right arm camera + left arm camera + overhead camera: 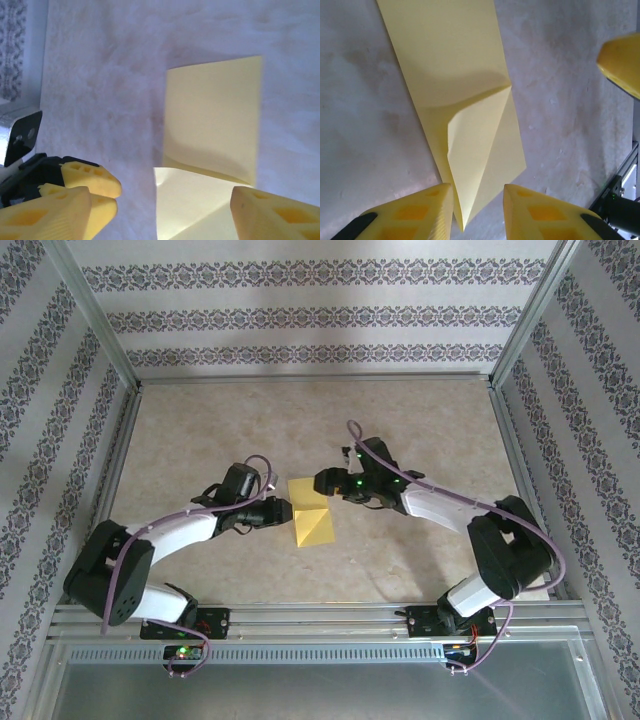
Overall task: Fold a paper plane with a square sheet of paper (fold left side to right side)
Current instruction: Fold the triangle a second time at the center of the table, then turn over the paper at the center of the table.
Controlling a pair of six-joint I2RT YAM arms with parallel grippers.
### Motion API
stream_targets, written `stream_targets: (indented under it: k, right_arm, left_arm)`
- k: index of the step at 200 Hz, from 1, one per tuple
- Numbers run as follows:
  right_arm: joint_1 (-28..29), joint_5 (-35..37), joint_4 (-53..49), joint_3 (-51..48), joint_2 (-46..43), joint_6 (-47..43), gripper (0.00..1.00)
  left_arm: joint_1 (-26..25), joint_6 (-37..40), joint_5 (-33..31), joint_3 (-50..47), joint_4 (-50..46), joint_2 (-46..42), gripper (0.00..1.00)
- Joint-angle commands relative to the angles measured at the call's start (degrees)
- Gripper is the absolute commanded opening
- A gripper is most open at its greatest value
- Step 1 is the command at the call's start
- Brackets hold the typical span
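The square sheet of paper (312, 514) lies mid-table as a yellow folded strip, with one corner flap (480, 145) creased over and lifting off it. My left gripper (285, 511) is at the strip's left edge. In the left wrist view that gripper (478, 195) is open, and the flap's pointed tip sits between the fingers (422, 212), close to the left one with a clear gap to the right one. My right gripper (322, 481) is at the strip's far end. It (162, 197) stands wide open over the raised flap (200, 205), gripping nothing.
The beige tabletop (200, 430) is ringed by aluminium rails (310, 378) and patterned walls. The two grippers sit close together: a right finger (622, 62) shows beside the left wrist's view, and the left gripper's fingers (92, 177) sit just by my right one.
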Motion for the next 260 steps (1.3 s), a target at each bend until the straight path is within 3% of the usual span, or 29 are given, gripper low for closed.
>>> stream_targets:
  k: [1, 27, 69, 101, 137, 163, 214, 260]
  right_arm:
    - [-1.3, 0.3, 1.1, -3.5, -2.6, -0.5, 0.85]
    - [-2.6, -0.8, 2.3, -6.5, -4.8, 0.4, 0.98]
    - [-3.3, -1.2, 2.7, -9.0, -6.3, 0.8, 0.98]
    - [-3.3, -2.1, 2.6, -9.0, -6.1, 0.6, 0.97]
    - [-3.1, -4.6, 3.0, -8.0, -4.1, 0.6, 0.87]
    - [-2.0, -6.6, 4.0, -6.7, -1.6, 1.0, 0.77]
    - [1.5, -7.5, 9.1, -4.7, 4.5, 3.7, 0.68]
    - [3.5, -7.2, 14.3, -2.1, 8.7, 5.3, 0.64]
  left_arm:
    - [0.9, 0.0, 2.8, 2.7, 4.4, 4.0, 0.32]
    - [0.9, 1.2, 3.4, 5.3, 4.1, 8.6, 0.32]
    - [0.9, 2.3, 3.5, 7.2, 4.3, 13.2, 0.32]
    - [0.9, 3.0, 2.8, 7.8, 3.8, 15.0, 0.25]
    - [0.8, 2.7, 2.3, 6.9, 5.4, 13.5, 0.06]
    - [0.9, 2.4, 0.1, 4.7, 6.9, 9.0, 0.00]
    - [0.9, -0.8, -4.1, -1.0, 10.8, 0.4, 0.00]
    - [0.9, -1.3, -4.8, -2.5, 10.5, -1.4, 0.00]
